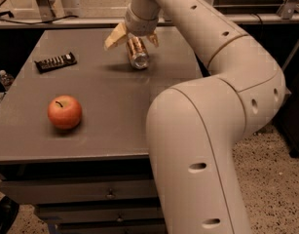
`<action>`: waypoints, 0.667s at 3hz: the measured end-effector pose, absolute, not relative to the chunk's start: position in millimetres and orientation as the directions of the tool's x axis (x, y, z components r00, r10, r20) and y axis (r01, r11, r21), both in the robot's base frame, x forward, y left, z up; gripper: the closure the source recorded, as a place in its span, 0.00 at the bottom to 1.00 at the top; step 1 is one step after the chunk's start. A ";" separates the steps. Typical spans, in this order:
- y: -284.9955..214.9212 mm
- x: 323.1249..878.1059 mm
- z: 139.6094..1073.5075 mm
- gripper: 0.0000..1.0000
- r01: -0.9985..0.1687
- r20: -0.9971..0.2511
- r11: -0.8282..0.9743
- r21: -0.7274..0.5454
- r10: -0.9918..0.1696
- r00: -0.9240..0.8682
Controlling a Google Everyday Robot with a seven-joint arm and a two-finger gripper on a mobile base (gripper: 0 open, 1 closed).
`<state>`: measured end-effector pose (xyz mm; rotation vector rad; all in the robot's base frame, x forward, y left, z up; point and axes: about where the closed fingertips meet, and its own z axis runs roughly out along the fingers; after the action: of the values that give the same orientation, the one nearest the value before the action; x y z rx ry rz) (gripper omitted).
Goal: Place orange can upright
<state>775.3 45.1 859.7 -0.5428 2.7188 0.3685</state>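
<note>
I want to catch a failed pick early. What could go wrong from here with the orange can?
1. The orange can lies on its side under the pincer, whose open fingers straddle it. If one finger touches first, the round can may roll, possibly toward the right edge of the table.
2. Gripped lying down, it must be turned fully upright. Released while tilted, it could topple.
</note>
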 end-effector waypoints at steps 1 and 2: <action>40.6 777.8 849.0 0.00 -0.422 -0.363 0.893 0.156 -0.345 -0.866; 39.4 780.7 842.1 0.00 -0.436 -0.354 0.891 0.131 -0.368 -0.860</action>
<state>780.7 39.4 842.1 -0.5982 2.7356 0.2959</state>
